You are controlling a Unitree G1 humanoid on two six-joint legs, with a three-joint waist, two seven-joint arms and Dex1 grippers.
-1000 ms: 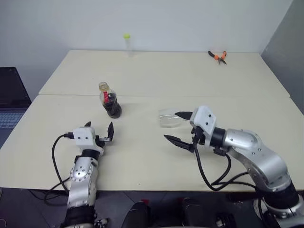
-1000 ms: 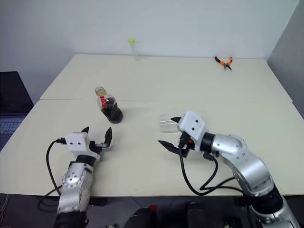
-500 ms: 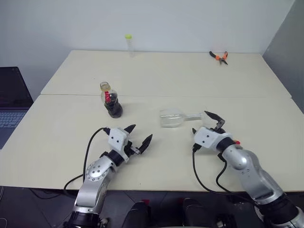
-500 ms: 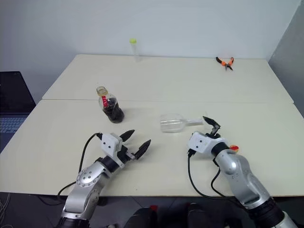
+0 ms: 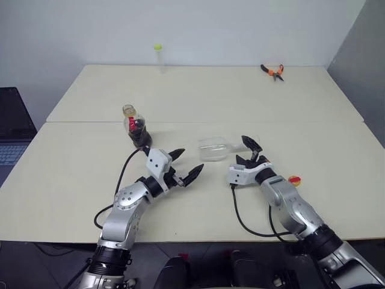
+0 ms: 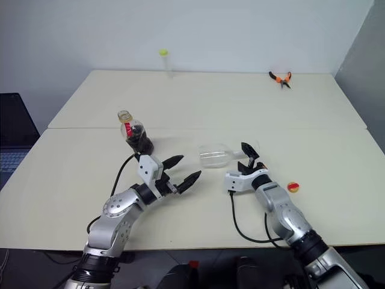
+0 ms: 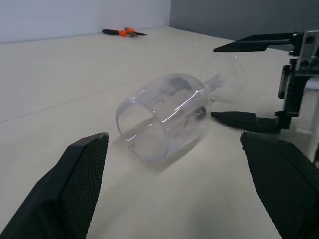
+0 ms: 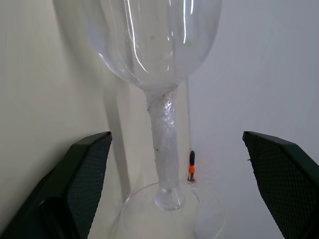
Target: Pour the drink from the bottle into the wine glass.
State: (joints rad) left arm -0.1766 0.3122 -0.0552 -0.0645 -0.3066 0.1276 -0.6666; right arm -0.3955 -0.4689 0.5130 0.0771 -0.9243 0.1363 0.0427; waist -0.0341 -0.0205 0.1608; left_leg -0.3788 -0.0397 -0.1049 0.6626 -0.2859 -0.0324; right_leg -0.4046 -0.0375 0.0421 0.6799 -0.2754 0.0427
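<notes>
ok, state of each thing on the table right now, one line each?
wine glass: on its side, empty, stem between the right gripper's open fingers, not gripped.
bottle: upright, uncapped, dark drink in the lower body.
yellow cap: off the bottle, lying on the table.
left gripper: open, empty.
right gripper: open.
pliers: lying flat, far side.
thin tube: upright, capped.

Wine glass (image 5: 214, 149) lay on its side between my hands, bare table (image 5: 84, 174) on every side of it. My right gripper (image 5: 251, 153), fingers spread, flanked the stem. My left gripper (image 5: 185, 165) had an unblocked path to the bowl. Bottle (image 5: 138, 128) stood well clear behind it.
</notes>
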